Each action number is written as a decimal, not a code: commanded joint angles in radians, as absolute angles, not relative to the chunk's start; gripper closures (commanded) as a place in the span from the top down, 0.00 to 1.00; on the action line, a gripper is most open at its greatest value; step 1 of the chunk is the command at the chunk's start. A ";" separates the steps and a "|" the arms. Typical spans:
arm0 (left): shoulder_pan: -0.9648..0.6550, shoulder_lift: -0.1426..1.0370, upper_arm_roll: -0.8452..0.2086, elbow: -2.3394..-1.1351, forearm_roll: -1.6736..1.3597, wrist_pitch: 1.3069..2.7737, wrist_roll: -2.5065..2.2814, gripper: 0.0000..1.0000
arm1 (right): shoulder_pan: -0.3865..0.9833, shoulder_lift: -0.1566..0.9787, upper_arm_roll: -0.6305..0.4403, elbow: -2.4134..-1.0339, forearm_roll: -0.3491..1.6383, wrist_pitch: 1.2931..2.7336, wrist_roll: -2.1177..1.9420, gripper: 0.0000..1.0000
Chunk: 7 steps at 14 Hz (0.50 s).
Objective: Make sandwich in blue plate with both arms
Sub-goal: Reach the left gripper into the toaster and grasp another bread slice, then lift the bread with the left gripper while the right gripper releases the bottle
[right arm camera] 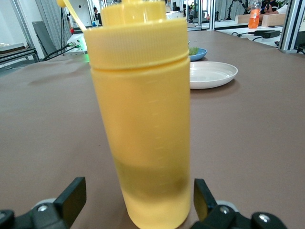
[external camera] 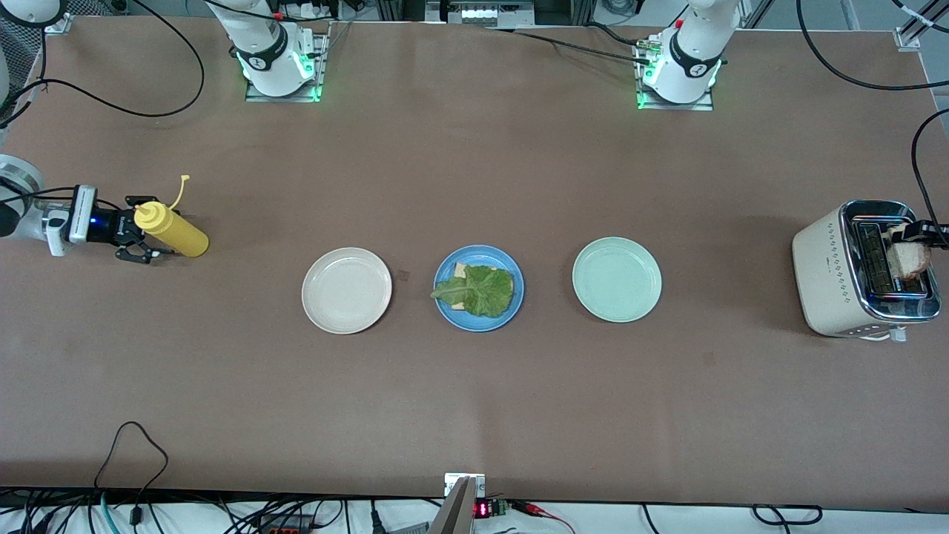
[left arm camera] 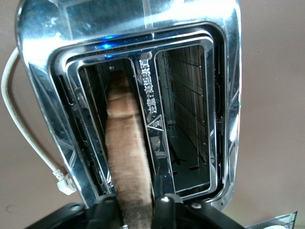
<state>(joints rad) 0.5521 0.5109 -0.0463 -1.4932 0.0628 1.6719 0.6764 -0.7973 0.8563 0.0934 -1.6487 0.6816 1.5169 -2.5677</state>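
Three plates lie in a row across the middle of the brown table (external camera: 474, 400). The blue plate (external camera: 513, 276) is the middle one and holds a bread slice (external camera: 461, 270) with a crinkly green lettuce leaf (external camera: 478, 289) spread over it, so only the bread's corners show. No top slice lies on the leaf. A cream-white plate (external camera: 346, 290) sits beside it toward the right arm's end of the table, and a pale mint-green plate (external camera: 617, 279) beside it toward the left arm's end.

At the left arm's end edge of the table stands a cream toaster (external camera: 827, 274) with a chrome top. The left pincer (left arm camera: 136, 202) is over one of its slots, its fingers (left arm camera: 107, 206) pressed narrow against both faces of a second bread slice (left arm camera: 127, 157), which stands upright in that slot; the neighbouring slot holds nothing.

Near the right arm's end edge stands a yellow squeeze bottle (external camera: 176, 230), its cap flipped off on a strap. The right pincer (right arm camera: 138, 200) is spread wide, one finger (right arm camera: 71, 198) on each side of the bottle's base, apart from its wall.
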 commanded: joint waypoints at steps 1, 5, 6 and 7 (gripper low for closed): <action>0.560 0.503 -0.052 -1.476 0.061 1.652 0.698 0.01 | -0.807 0.839 0.078 -1.603 0.684 1.464 -2.562 1.00; 0.558 0.497 -0.052 -1.378 0.064 1.651 0.768 0.01 | -0.808 0.825 0.061 -1.536 0.689 1.420 -2.530 1.00; 0.549 0.497 -0.054 -1.353 0.071 1.640 0.770 0.01 | -0.807 0.821 0.061 -1.523 0.690 1.411 -2.487 1.00; 0.545 0.497 -0.060 -1.330 0.071 1.614 0.767 0.01 | -0.804 0.810 0.061 -1.500 0.692 1.376 -2.436 1.00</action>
